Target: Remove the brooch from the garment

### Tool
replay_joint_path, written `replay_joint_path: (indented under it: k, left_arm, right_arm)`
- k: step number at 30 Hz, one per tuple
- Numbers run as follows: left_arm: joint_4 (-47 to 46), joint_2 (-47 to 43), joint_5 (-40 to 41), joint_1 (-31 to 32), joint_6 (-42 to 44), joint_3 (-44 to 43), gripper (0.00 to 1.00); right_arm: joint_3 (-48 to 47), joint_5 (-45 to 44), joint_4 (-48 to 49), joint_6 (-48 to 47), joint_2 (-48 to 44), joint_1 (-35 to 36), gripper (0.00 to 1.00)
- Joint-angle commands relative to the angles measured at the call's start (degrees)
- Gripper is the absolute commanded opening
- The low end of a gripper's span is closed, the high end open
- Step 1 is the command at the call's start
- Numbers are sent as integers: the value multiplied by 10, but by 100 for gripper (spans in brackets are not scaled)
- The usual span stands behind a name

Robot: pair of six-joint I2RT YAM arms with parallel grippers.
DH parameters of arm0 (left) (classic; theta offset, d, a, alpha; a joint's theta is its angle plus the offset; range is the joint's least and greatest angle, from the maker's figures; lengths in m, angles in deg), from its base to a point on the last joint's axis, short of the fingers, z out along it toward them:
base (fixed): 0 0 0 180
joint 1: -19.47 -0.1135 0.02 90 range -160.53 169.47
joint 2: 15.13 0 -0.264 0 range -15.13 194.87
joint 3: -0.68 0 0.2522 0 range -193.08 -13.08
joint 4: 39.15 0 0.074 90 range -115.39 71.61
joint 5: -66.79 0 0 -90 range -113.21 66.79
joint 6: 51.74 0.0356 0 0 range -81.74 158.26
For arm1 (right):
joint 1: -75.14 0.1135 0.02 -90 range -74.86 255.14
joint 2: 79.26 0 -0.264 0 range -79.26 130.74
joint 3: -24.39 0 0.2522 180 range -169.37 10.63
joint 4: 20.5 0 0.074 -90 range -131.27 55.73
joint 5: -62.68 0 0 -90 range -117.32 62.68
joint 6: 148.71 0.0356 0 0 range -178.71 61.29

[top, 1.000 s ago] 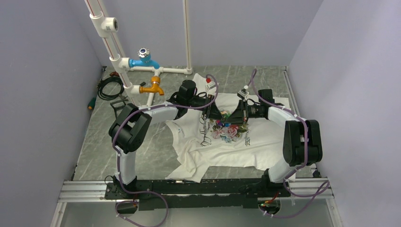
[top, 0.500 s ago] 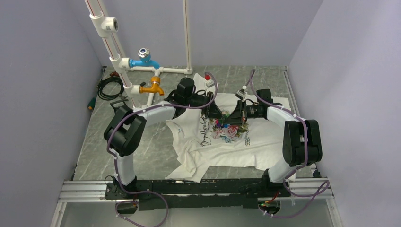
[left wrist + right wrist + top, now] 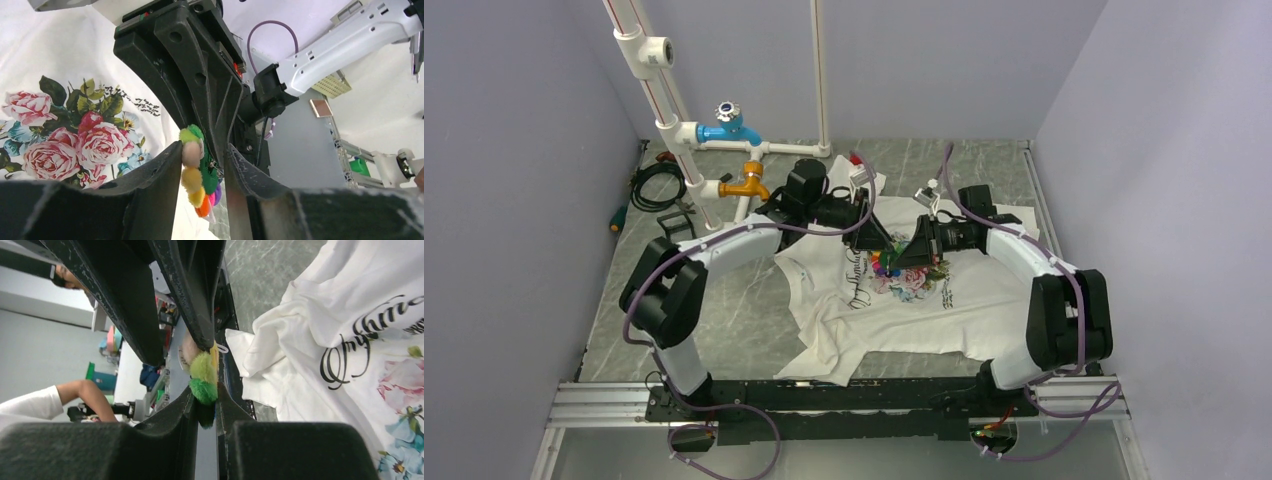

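The garment (image 3: 969, 305), a white T-shirt with a rose print, lies crumpled on the marble table; it also shows in the left wrist view (image 3: 75, 65) and the right wrist view (image 3: 320, 315). The brooch (image 3: 883, 263), a small round of coloured pom-poms, hangs between both grippers just above the print. My right gripper (image 3: 900, 258) (image 3: 205, 390) is shut on the brooch's green edge (image 3: 203, 380). My left gripper (image 3: 876, 248) (image 3: 203, 146) straddles the brooch (image 3: 200, 170). One finger touches the pom-poms and a small gap shows at the other.
White pipes with a blue valve (image 3: 729, 125) and an orange tap (image 3: 746, 185) stand at the back left. A black cable coil (image 3: 656, 185) lies beside them. The metal rail (image 3: 824, 400) runs along the near edge. Grey walls close in both sides.
Both grippers have risen a little. The left arm's elbow has swung out to the left. The brooch shows more plainly between the fingers.
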Motion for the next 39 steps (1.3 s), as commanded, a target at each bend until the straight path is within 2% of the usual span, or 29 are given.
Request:
replay_joint_path:
  k: [1,5,9,15,21,28,35,39]
  left_arm:
    - [18,-58,-13,0,61,13,41]
    - [64,-86,-4,1,114,22,50]
    - [97,-120,39,4,166,30,56]
    - [169,-186,126,27,284,32,57]
    - [203,-272,219,48,388,71,56]
    - [293,-322,171,53,527,86,53]
    - [333,-333,164,69,550,98,53]
    - [332,-335,190,77,545,104,48]
  right_arm:
    - [-30,-9,-49,-88,-31,16,0]
    - [-29,-41,-48,-106,-56,19,0]
    - [-3,-118,23,-84,-114,29,0]
    - [28,-255,80,-119,-208,65,0]
    - [20,-292,56,-234,-256,132,0]
    - [-1,-309,51,-277,-259,208,0]
    - [-10,-318,64,-286,-251,246,0]
    - [-15,-325,64,-295,-249,260,0]
